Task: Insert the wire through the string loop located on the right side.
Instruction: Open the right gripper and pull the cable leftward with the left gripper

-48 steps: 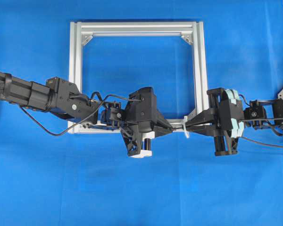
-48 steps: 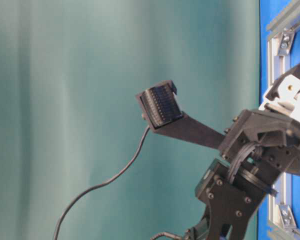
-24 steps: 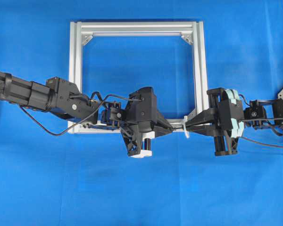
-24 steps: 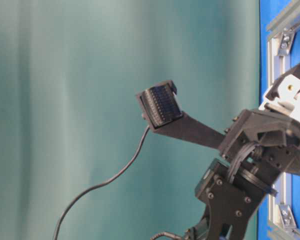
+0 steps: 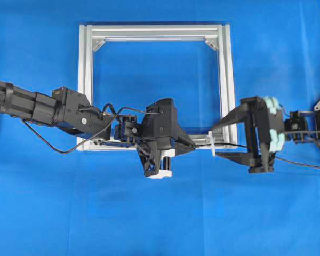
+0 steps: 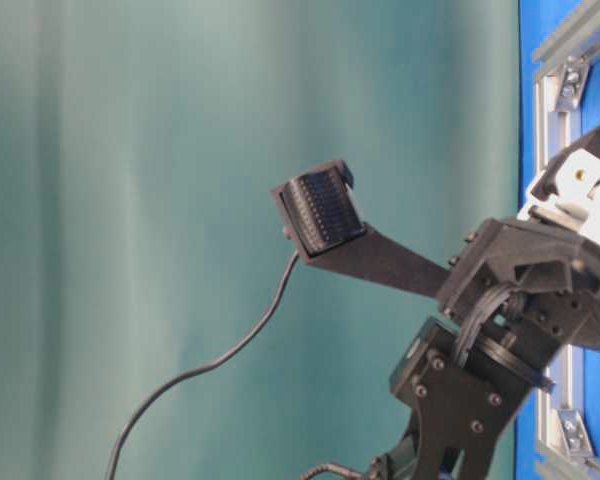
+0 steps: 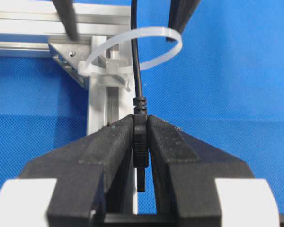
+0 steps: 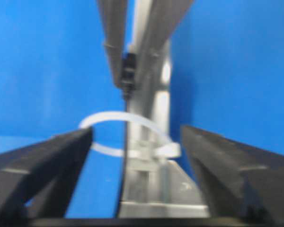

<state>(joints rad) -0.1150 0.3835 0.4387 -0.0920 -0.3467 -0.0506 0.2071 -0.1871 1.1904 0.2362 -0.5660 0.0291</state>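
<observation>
Two arms: both reach in over your blue worktop (image 5: pixel 160 213), meeting at the lower right corner of the square silver aluminium frame (image 5: pixel 154 32).
Left gripper (image 7: pixel 141 142): your jaws are pressed together, pinching the plug end of the thin black flexible wire (image 7: pixel 136 61); the plug's small tip sticks out behind the pinch, toward the wrist.
Wire: ahead of those jaws it runs straight on and passes through the white string loop (image 7: pixel 146 45), then out the far side toward the right arm. In the overhead view you can see it as a fine dark line (image 5: pixel 232 144) crossing between the right jaws.
Loop: it stands just ahead of your left jaws, tied to the frame's corner post beside a triangular metal corner bracket (image 7: pixel 68 54). In the right wrist view the loop (image 8: pixel 128 125) sits between the right jaws and slightly ahead of them, blurred.
Right gripper (image 5: pixel 220 141): your jaws are spread wide, one finger on either side of the wire and gripping nothing; their tips lie just beside the loop.
Table-level view: you get a ribbed black camera housing (image 6: pixel 320 210) and a black wire against a green backdrop (image 6: pixel 130 200), with part of the gripper and the frame at the right.
</observation>
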